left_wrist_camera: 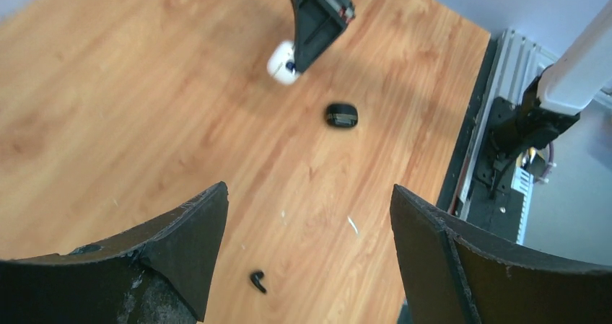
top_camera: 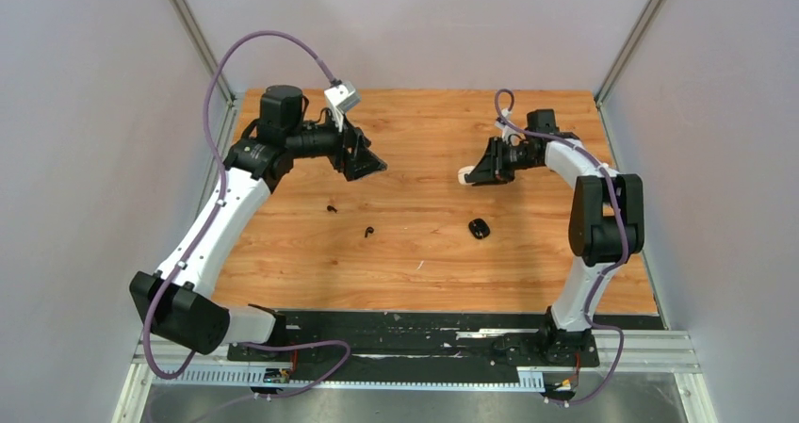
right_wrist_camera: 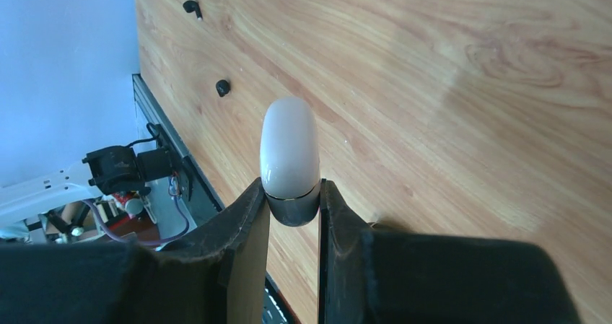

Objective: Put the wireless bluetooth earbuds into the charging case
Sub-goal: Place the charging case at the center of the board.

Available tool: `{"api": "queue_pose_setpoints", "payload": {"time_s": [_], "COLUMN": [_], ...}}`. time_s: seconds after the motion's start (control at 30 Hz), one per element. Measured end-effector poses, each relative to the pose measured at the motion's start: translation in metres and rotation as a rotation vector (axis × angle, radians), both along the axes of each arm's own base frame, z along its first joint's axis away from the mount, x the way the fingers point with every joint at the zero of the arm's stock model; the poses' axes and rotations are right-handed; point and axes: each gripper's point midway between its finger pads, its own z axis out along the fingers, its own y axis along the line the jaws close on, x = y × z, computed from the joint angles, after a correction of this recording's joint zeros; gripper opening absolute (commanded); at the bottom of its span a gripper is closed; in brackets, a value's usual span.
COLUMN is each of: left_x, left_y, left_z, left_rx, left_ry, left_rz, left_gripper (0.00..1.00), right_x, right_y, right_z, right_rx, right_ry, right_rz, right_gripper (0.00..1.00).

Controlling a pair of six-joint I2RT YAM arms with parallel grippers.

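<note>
My right gripper (top_camera: 478, 172) (right_wrist_camera: 292, 194) is shut on a white charging case (right_wrist_camera: 290, 145) (top_camera: 464, 173), pinching its darker end so the white end sticks out past the fingertips, well above the wood. A black charging case (top_camera: 480, 227) (left_wrist_camera: 341, 115) lies closed on the table in front of it. Two black earbuds (top_camera: 332, 207) (top_camera: 367, 232) lie apart on the table at centre left; the right wrist view shows both earbuds (right_wrist_camera: 192, 7) (right_wrist_camera: 223, 87). My left gripper (top_camera: 364, 164) (left_wrist_camera: 307, 190) hangs open above the table with nothing between its fingers, and one black earbud (left_wrist_camera: 257, 281) lies below it.
The wooden table (top_camera: 424, 263) ends at a black base rail (top_camera: 424, 333) along the near edge. Grey walls with metal posts close in the back and sides. A small white fleck (top_camera: 420, 265) lies near the front centre.
</note>
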Motion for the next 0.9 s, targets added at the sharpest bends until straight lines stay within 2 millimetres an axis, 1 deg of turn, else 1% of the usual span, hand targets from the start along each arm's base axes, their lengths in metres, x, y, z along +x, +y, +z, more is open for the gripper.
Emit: {"api": "queue_pose_setpoints", "payload": {"time_s": [0.1, 0.17, 0.23, 0.33, 0.4, 0.47, 0.5, 0.63, 0.7, 0.8, 0.9], "left_x": [-0.003, -0.007, -0.008, -0.009, -0.009, -0.009, -0.009, -0.010, -0.009, -0.009, -0.009], "left_y": [0.005, 0.008, 0.010, 0.012, 0.013, 0.015, 0.015, 0.016, 0.016, 0.017, 0.017], "left_z": [-0.037, -0.052, -0.060, -0.063, -0.064, -0.067, -0.067, -0.069, -0.069, -0.070, -0.069], "left_rx": [0.052, 0.076, 0.092, 0.103, 0.110, 0.119, 0.123, 0.131, 0.132, 0.133, 0.133], "left_ry": [0.106, 0.151, 0.173, 0.180, 0.181, 0.184, 0.186, 0.189, 0.189, 0.189, 0.187], "left_rz": [0.027, 0.038, 0.044, 0.051, 0.056, 0.060, 0.062, 0.064, 0.065, 0.068, 0.068], "left_gripper": [0.88, 0.88, 0.88, 0.88, 0.88, 0.88, 0.88, 0.88, 0.88, 0.88, 0.88], "right_x": [-0.008, -0.011, -0.013, -0.014, -0.015, -0.017, -0.018, -0.015, -0.014, -0.011, -0.005], "right_y": [0.004, 0.006, 0.005, 0.000, -0.002, -0.002, -0.002, -0.004, -0.008, -0.015, -0.037], "right_z": [-0.012, -0.022, -0.037, -0.061, -0.075, -0.084, -0.084, -0.086, -0.089, -0.086, -0.082], "right_rx": [0.000, -0.004, -0.027, -0.063, -0.078, -0.076, -0.067, -0.084, -0.113, -0.121, -0.149], "right_ry": [0.054, 0.094, 0.135, 0.200, 0.237, 0.273, 0.283, 0.283, 0.286, 0.292, 0.283], "right_rz": [0.005, 0.001, -0.014, -0.040, -0.050, -0.056, -0.058, -0.072, -0.089, -0.111, -0.169], "right_gripper": [0.01, 0.01, 0.02, 0.04, 0.10, 0.18, 0.23, 0.49, 0.58, 0.63, 0.64]}}
